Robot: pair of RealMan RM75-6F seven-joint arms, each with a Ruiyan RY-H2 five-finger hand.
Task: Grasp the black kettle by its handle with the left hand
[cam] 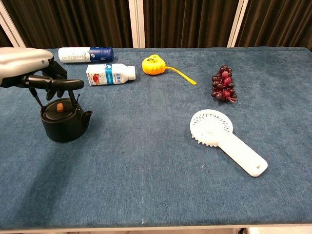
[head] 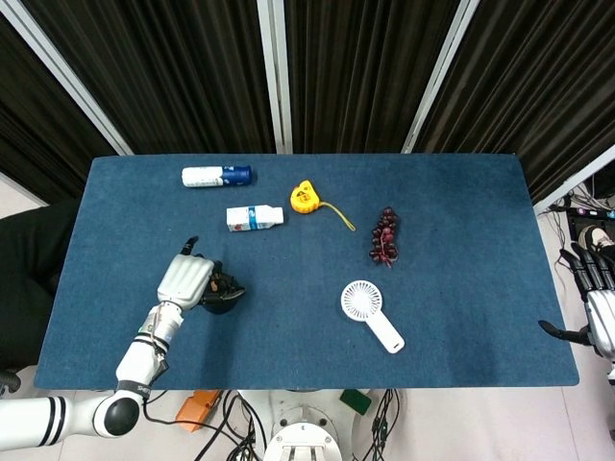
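Observation:
The black kettle (cam: 64, 120) with an orange lid knob stands upright near the table's left side. My left hand (cam: 35, 72) is at the top of its arched handle (cam: 36, 95). The thumb lies across the near side of the arch and the other fingers (cam: 57, 71) sit behind it, still a little apart. In the head view the left hand (head: 187, 280) covers most of the kettle (head: 227, 294). My right hand (head: 597, 309) hangs off the table's right edge with spread fingers, holding nothing.
Two white bottles lie behind the kettle: a blue-capped one (cam: 85, 54) and a labelled one (cam: 109, 74). A yellow tape measure (cam: 153, 65), dark grapes (cam: 223, 83) and a white hand fan (cam: 225, 140) lie further right on the blue table (cam: 146, 185).

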